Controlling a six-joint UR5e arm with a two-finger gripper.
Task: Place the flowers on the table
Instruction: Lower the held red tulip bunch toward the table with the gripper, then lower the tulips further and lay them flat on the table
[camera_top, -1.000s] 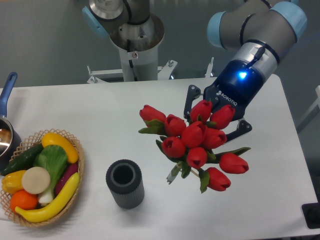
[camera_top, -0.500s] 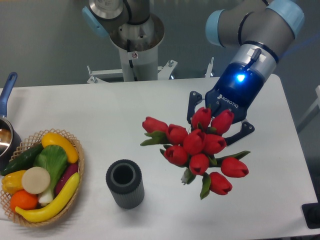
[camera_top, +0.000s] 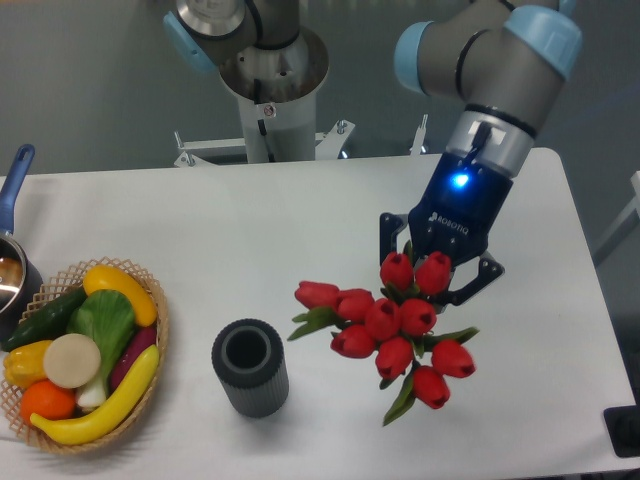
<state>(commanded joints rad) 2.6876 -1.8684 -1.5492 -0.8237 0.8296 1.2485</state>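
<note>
The flowers (camera_top: 385, 322), a bunch of red tulips with green leaves, hang high over the white table (camera_top: 250, 240), right of centre. My gripper (camera_top: 437, 262) stands just behind and above the bunch and is shut on its stems, which the blooms hide. The flower heads point toward the camera and the table's front edge. The bunch does not touch the tabletop.
A dark grey ribbed vase (camera_top: 249, 366) stands empty, left of the flowers. A wicker basket (camera_top: 82, 357) of fruit and vegetables sits at the front left. A pot with a blue handle (camera_top: 14, 240) is at the left edge. The robot base (camera_top: 270, 75) is behind.
My gripper has moved down and toward the front with the flowers. The bunch has dropped lower and looks more bunched together.
</note>
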